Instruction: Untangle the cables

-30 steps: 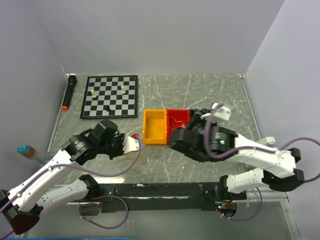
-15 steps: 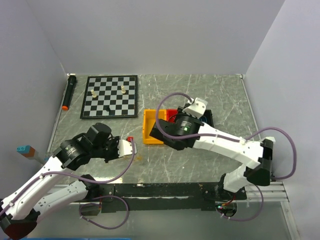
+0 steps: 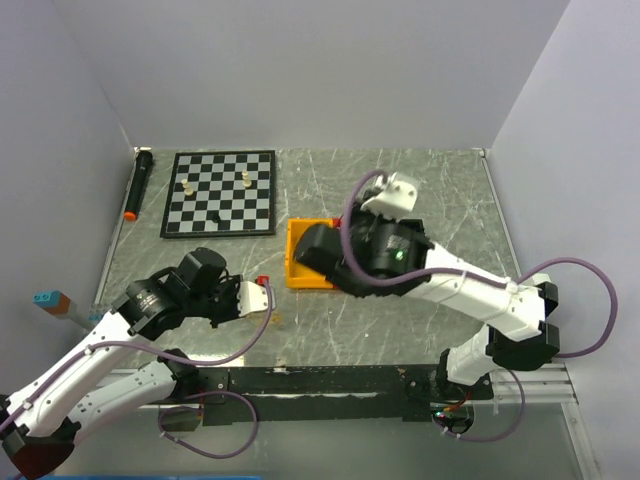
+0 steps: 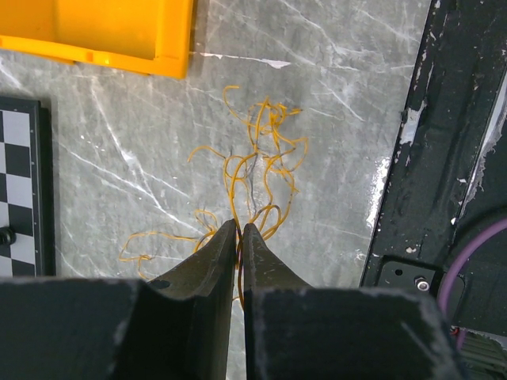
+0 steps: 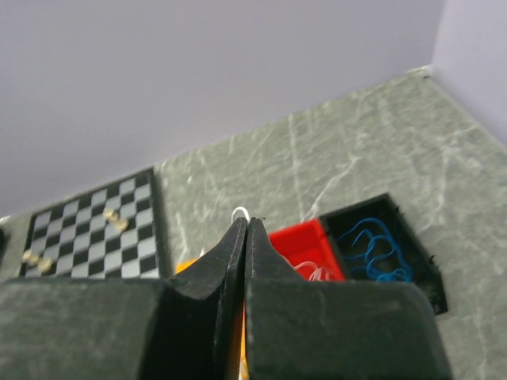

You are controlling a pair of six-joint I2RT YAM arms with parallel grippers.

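Three bins sat side by side in the middle of the table (image 3: 430, 185). The yellow bin (image 4: 119, 51) was on the left, the red bin (image 5: 291, 236) in the middle and the black bin (image 5: 358, 210) on the right. The red one held a few curly white strands (image 5: 317, 275), and the black one held a loop of blue strands (image 5: 376, 245).

One bunch of yellow strands (image 4: 261, 158) lay loose on the table just near of the yellow bin. The left hand (image 4: 238, 228) was nearly closed above the bunch, with a single yellow strand showing between its fingertips.

The right hand (image 5: 244, 222) was above the bins with its fingers pressed together. A small white bit showed at the tips, but I could not tell if it was held.

One chessboard (image 3: 220, 192) lay at the far left with a few small pieces on it. One black stick with an orange end (image 3: 138, 183) lay to its left.
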